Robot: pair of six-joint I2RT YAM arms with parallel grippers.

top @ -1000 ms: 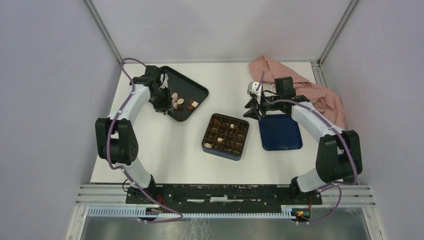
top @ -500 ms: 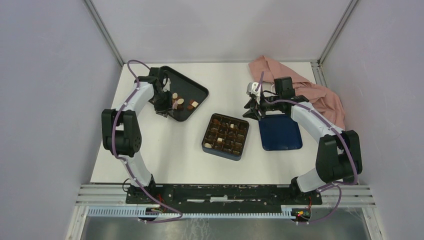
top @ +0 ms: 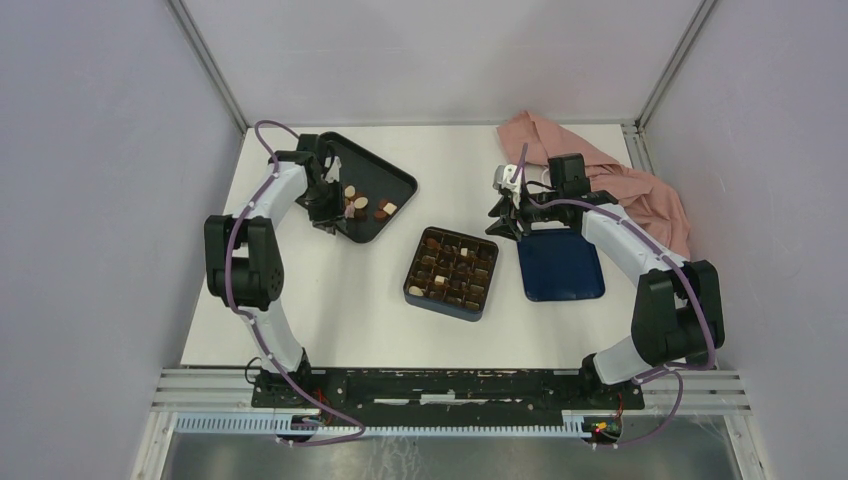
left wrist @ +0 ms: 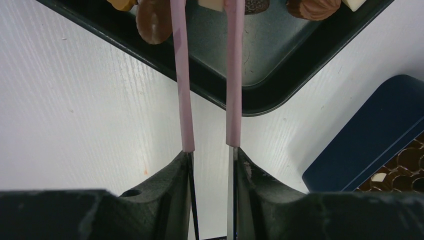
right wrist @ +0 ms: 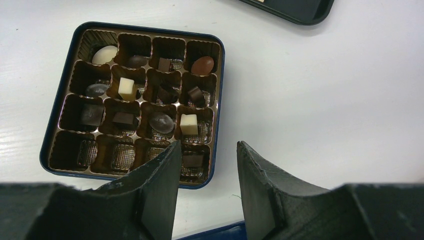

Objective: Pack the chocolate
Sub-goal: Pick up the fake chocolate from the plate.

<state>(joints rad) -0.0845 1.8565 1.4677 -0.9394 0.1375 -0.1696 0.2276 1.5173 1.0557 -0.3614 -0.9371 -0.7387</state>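
Several loose chocolate pieces (top: pixel 362 205) lie in the black tray (top: pixel 385 180) at the back left. My left gripper (top: pixel 335 207) hangs over the tray's near side. Its long pink prongs (left wrist: pixel 181 75) run off the top of the left wrist view. A cream piece (left wrist: pixel 210 4) shows in the narrow gap between them, with a brown piece (left wrist: pixel 152 22) beside it. Whether the piece is pinched cannot be seen. The dark blue box (top: pixel 451 272) holds several pieces, such as a cream square (right wrist: pixel 189 123). My right gripper (top: pixel 500 222) hovers open and empty to the box's right.
The box's dark blue lid (top: pixel 560 265) lies flat just right of the box, under my right arm. A crumpled pink cloth (top: pixel 620 180) sits at the back right corner. The box corner (left wrist: pixel 360 145) shows at the right of the left wrist view.
My left arm swung its elbow inward and the gripper shifted slightly along the tray's near side. Its prongs drew a little closer together. The right arm has not moved.
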